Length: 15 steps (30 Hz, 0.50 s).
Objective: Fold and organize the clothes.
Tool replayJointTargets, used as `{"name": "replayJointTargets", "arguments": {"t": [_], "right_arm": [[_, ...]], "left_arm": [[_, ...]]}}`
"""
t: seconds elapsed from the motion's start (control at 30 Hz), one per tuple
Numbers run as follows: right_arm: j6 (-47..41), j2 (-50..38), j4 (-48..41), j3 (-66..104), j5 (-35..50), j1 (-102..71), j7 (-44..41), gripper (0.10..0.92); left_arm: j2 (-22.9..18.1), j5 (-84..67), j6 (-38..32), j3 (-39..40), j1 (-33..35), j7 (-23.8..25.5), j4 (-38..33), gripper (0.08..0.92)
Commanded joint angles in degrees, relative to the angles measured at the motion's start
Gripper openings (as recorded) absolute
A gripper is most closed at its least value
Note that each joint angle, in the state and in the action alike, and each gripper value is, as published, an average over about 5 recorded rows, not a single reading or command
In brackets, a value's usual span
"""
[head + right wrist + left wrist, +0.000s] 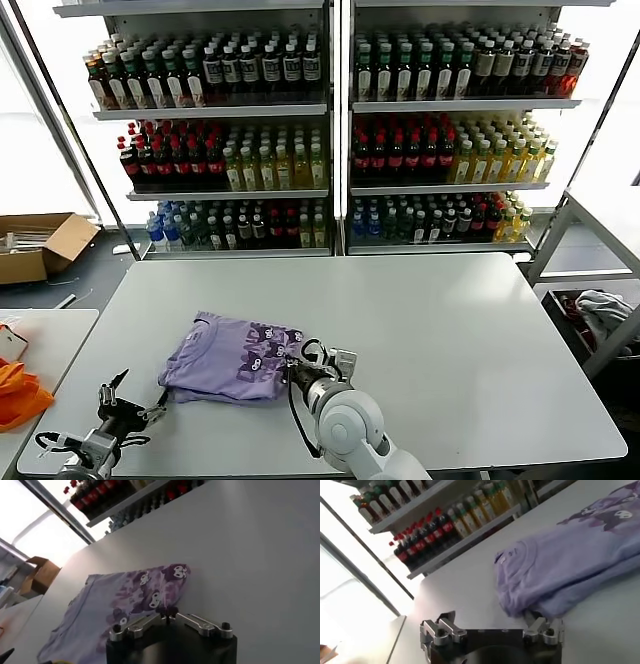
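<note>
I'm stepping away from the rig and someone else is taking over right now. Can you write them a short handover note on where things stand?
Right gripper: shut on the near right edge of the lavender soft-fabric T-shirt with the dark purple and white print.
Left gripper: open, holding nothing, low over the white table just off the shirt's near left corner.
Shirt: lies on the table's near left part, already folded into a compact layered shape, print on top.
Done: at least one fold is in.
Left: probably finish the fold the right gripper has hold of, then tidy the shirt.
</note>
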Motion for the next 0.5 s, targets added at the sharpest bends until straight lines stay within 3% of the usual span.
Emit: {"name": "replayJointTargets", "arguments": {"t": [0.03,0.27,0.5], "right_arm": [[0.06,-3.85,2.97,1.99,1.06,-0.72,-0.54,0.108],[0.0,-3.82,3.99,1.56,0.55,-1.21,-1.18,0.108],[-0.05,-10.02,6.83,4.12,3.23,0.35,-1.67,0.108]], "left_arm": [[2.15,-5.97,0.88,-5.04,-0.17,-0.3,-2.69,0.823],[1.43,-10.2,3.66,-2.93,-2.03,-1.65,-5.97,0.822],[0.39,-36.1,11.13,-7.34,-3.19,-7.13,-13.08,0.823]]}}
